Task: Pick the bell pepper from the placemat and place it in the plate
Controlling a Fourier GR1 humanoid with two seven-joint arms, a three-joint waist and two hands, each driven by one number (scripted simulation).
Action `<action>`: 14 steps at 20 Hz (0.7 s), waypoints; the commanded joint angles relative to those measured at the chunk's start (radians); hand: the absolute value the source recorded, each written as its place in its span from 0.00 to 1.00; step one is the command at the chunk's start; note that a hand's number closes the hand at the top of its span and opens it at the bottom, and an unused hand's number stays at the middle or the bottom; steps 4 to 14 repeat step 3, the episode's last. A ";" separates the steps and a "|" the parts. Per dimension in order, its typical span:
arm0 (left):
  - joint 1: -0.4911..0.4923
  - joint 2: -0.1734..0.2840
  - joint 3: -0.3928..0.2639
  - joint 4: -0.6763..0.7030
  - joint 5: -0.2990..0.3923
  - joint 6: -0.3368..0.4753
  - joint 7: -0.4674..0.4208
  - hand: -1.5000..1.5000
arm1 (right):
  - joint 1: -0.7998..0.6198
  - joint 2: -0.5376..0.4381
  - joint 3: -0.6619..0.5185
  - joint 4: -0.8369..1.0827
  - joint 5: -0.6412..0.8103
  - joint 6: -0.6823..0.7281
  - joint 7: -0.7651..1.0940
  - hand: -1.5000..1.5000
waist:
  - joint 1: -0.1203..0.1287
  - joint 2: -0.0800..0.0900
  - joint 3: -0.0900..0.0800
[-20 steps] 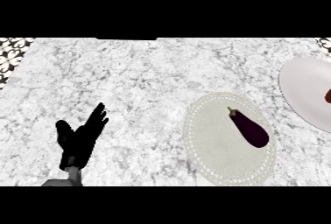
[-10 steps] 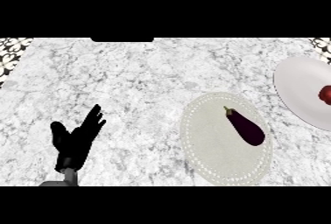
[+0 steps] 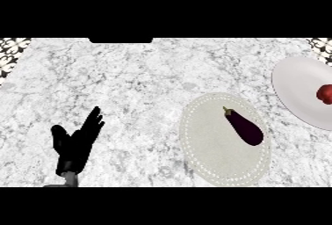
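A red bell pepper (image 3: 325, 94) lies on the white plate (image 3: 299, 90) at the right edge, partly cut off by the view. A pale round placemat (image 3: 220, 145) sits right of centre with a dark purple eggplant (image 3: 244, 126) on it. My left hand (image 3: 74, 145) rests open at the lower left, fingers up, well apart from the placemat. No right hand shows in the view.
The marble counter (image 3: 130, 79) stretches across the view. Patterned tile shows at the top left corner (image 3: 13, 55) and top right corner (image 3: 321, 44). A dark object (image 3: 120, 40) sits at the counter's far edge.
The whole scene has slid left in the view, bringing more of the plate and the red pepper into sight. The left hand keeps its open pose.
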 commanded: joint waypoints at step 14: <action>-0.012 -0.004 0.002 0.001 -0.011 0.005 0.064 0.50 | 0.039 0.012 0.038 -0.038 -0.027 -0.006 0.013 0.00 | 0.002 0.005 -0.003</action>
